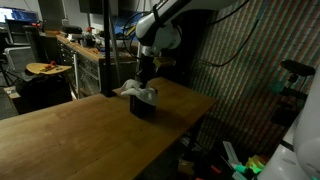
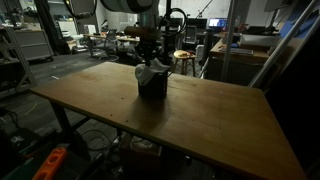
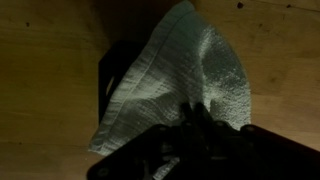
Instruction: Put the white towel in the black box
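A single robot arm reaches down over a wooden desk in a dim workshop. In the wrist view its end effector (image 3: 196, 120) enters from the bottom edge, its two dark fingers drawn together. They appear clenched on a raised fold of the white towel (image 3: 185, 65), though the pinch itself is lost in shadow.

The towel lies directly beneath the end effector, touching it. From the pinched fold, the cloth fans away toward the top of the wrist view, narrowing to a corner. That is its long axis, and a second lobe spreads to the right.

Under the cloth sits the black box (image 3: 104, 85). Only its left wall and one corner show in the wrist view, and the towel hides the opening.

In an exterior view the end effector (image 2: 150, 57) hangs straight above the box (image 2: 152, 87), with crumpled towel (image 2: 153, 70) heaped on the rim between them. The other side tells the same story. There, in an exterior view, one flap of towel (image 1: 133, 90) spills out past the box (image 1: 146, 106), sticking out sideways above the desk (image 1: 70, 130).

So the towel is on top of the box rather than down inside it (it is wider than the opening). The coming move likely turns on this vertical stack. End effector, cloth and box share one line, so the cloth needs to go straight down, with the overhanging flap gathered in.
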`<state>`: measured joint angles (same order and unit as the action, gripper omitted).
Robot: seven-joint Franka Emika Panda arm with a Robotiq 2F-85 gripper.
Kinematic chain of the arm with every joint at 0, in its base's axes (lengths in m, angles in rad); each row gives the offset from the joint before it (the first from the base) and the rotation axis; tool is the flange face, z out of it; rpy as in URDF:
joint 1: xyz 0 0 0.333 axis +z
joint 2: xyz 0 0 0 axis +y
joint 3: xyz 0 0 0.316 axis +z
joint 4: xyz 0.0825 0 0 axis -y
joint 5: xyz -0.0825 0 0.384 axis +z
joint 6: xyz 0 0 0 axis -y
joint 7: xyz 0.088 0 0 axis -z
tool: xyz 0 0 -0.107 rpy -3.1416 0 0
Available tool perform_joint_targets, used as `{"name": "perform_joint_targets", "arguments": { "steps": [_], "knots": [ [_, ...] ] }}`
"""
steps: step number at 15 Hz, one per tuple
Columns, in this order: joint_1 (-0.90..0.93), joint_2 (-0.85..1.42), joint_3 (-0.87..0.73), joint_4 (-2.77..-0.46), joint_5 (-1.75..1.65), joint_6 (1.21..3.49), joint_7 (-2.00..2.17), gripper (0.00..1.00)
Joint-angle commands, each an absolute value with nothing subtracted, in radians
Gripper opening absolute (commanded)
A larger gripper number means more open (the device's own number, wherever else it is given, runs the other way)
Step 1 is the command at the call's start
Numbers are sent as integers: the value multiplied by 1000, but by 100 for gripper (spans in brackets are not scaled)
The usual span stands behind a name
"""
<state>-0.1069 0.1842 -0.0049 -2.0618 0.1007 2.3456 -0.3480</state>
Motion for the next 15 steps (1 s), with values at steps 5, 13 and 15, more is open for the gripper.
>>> {"name": "perform_joint_targets", "arguments": {
  "steps": [5,13,15],
  "knots": [
    [-107,195,-10,-2064,101,2392,-369,4],
    [-98,239,-2,-2057,76,2408,-360,4],
    [-96,252,0,-2051,69,2415,-357,5]
  ]
}}
